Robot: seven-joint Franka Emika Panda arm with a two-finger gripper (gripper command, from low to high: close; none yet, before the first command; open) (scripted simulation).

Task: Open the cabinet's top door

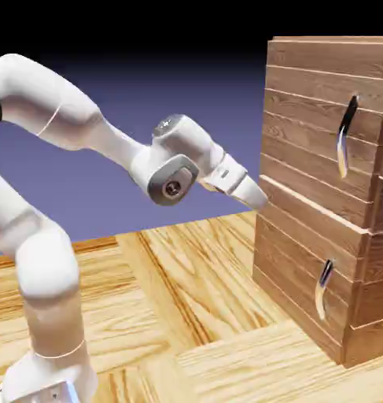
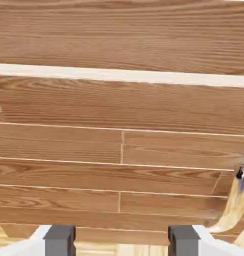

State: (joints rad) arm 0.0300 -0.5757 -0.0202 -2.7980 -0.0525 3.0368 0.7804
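You have the cabinet (image 1: 292, 208) along the right side of the exterior view, its top door (image 1: 304, 130) at upper right and its lower panel (image 1: 300, 248) beneath. Both fronts look closed, so you can't see what, if anything, is inside. The upper handle (image 1: 348, 138), black above and silver below, hangs on the door toward the upper right; the lower handle (image 1: 323, 291) sits at lower right. Your gripper (image 2: 122, 241) is open, its two grey fingertips (image 2: 60, 240) set wide apart at the bottom of the hand view, with nothing held between them. In the exterior view, the white arm (image 1: 108, 149) reaches in from the left, and the hand ends near the cabinet front, left of both handles; you can't tell whether it touches the wood. The fingers are hard to make out there. In the hand view, planks fill most of the frame, a pale strip (image 2: 122, 75) crosses the upper part, and the lower handle is cut off at the lower right edge. The cabinet's right side runs out of the exterior view.
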